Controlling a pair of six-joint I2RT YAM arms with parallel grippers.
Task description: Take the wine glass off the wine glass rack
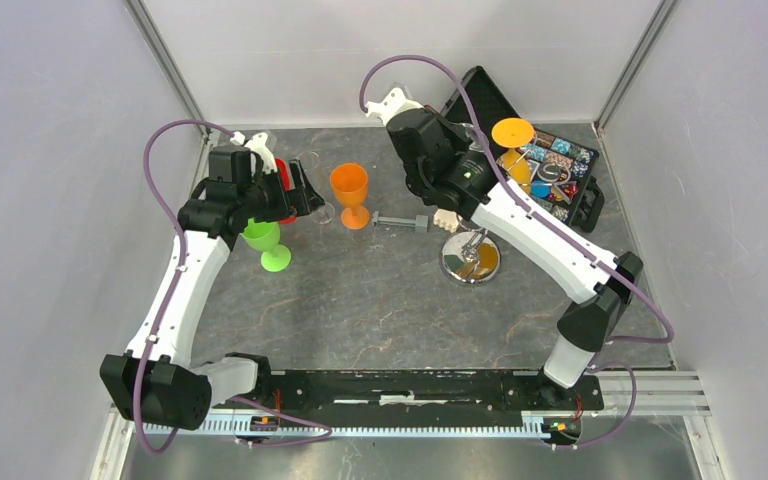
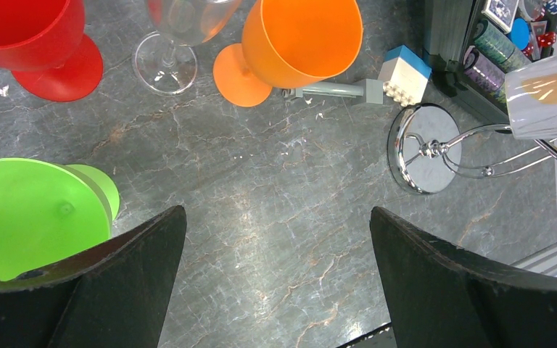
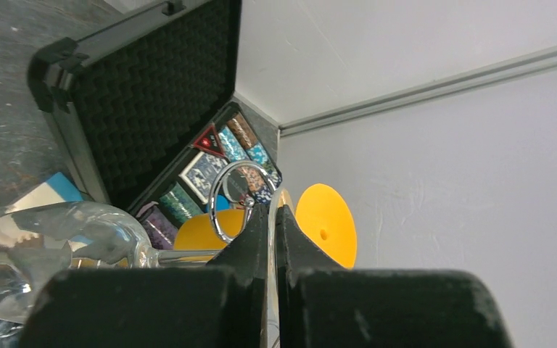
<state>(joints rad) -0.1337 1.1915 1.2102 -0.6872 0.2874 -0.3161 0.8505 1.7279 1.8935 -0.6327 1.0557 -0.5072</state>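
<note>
In the right wrist view my right gripper is shut on the thin foot of a clear wine glass. The glass lies sideways, its stem running left to the bowl. A chrome ring of the wine glass rack curls just beyond the fingertips. A yellow wine glass hangs beside it. From above, the right arm covers part of the rack's middle, but the rack's chrome hooks and mirrored round base show. My left gripper stands wide open over bare table, holding nothing, with the rack's base off to its right.
On the table stand a red glass, a clear glass, an orange glass and a green glass beside the left gripper. A grey bar with a white block lies near the rack. An open black case sits at back right.
</note>
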